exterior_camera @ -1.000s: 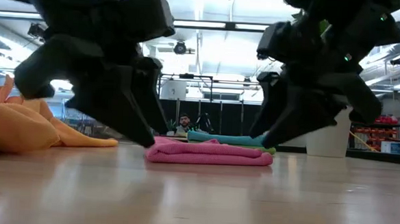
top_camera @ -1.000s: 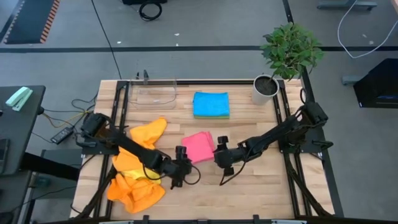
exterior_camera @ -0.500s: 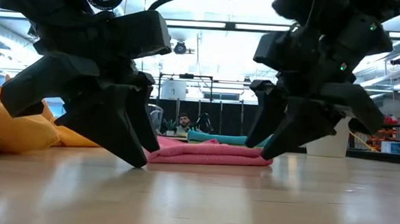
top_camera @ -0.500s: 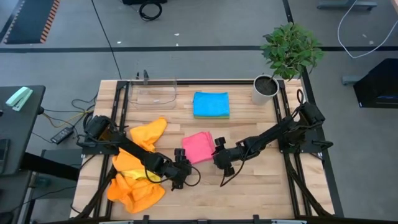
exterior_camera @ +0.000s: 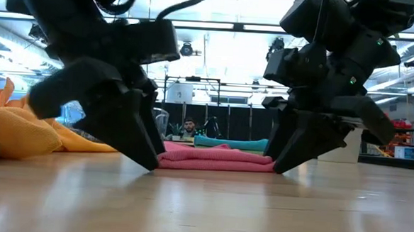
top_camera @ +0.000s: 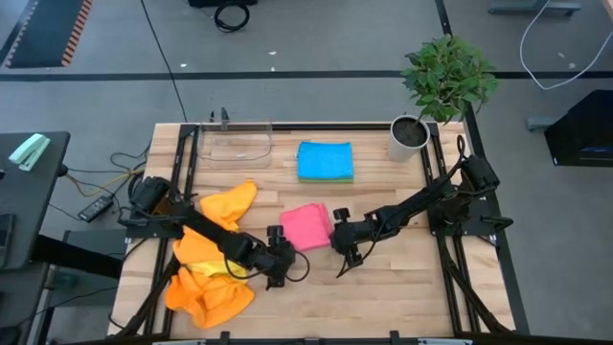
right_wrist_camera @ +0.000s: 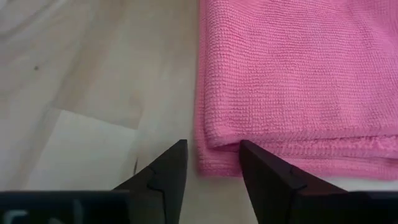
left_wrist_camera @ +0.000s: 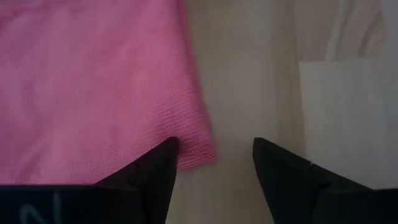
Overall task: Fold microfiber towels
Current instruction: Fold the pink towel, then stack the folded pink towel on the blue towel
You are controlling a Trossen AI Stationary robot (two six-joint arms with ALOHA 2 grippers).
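Both grippers have closed in on the folded pink towel: left gripper spread at one corner, right gripper spread astride another.

A clear plastic tray sits at the far edge of the wooden table, toward its left side. At the far right corner stands a white pot holding a leafy green plant. Left of the table, a dark side surface carries a pale green object, and cables trail across the grey floor. In the low view, a person shows far back in the room.
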